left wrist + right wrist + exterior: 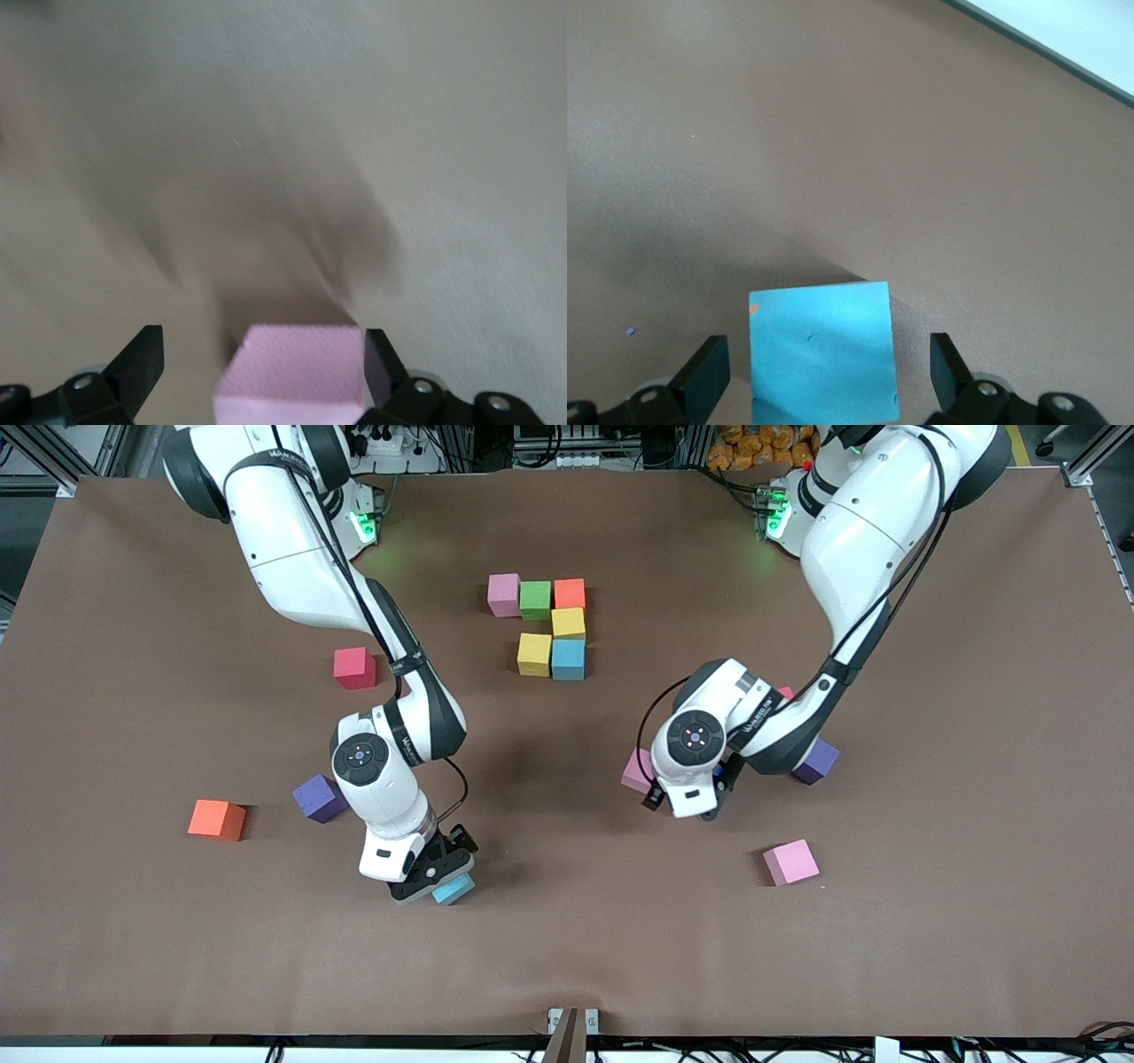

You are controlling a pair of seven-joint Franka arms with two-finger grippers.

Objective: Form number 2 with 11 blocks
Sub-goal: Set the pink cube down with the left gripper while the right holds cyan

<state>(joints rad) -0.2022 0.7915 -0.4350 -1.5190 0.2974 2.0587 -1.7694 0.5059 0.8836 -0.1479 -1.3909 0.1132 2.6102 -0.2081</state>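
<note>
Six blocks touch in a partial figure: pink [503, 594], green [535, 600] and orange [570, 593] in a row, then yellow [568, 623], yellow [534, 654] and light blue [568, 659] nearer the camera. My right gripper [438, 879] is open, low over a loose light blue block [456, 888]. In the right wrist view that block [822, 354] lies between the fingers of the gripper [828, 341] with gaps on both sides. My left gripper [660, 797] is open around a pink block [634, 771]. In the left wrist view that block [297, 372] sits between the open fingers of the gripper [261, 336].
Loose cubes lie about: red [354, 667], purple [319, 797] and orange [216, 819] toward the right arm's end, pink [790, 862] and purple [817, 760] toward the left arm's end. A reddish corner [786, 692] shows by the left arm.
</note>
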